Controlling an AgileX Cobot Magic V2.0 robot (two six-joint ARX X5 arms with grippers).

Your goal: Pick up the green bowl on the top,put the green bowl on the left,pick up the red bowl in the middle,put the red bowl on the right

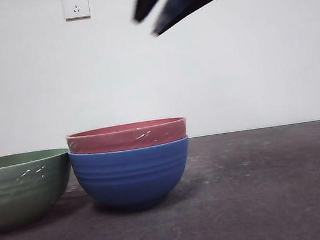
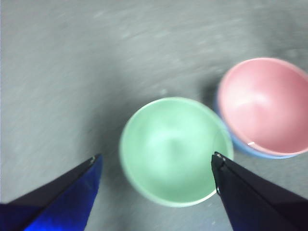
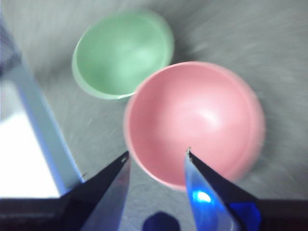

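Across the lower half of the front view runs the dark grey table (image 1: pixel 265 189), w/ three bowls on it. At lower left, cut by the frame edge, sits the green bowl (image 1: pixel 20 187), upright, just beside the stack. Center-left stands the blue bowl (image 1: pixel 132 174) w/ the red bowl (image 1: pixel 126 135) nested inside it, only the red rim band showing. Top center, a black gripper hangs well above the stack; it is the right arm's. Right gripper (image 3: pixel 158 156) hovers over the red bowl's near rim, jaws apart, holding nothing. Left gripper (image 2: pixel 156 161) is spread wide above the green bowl, empty.
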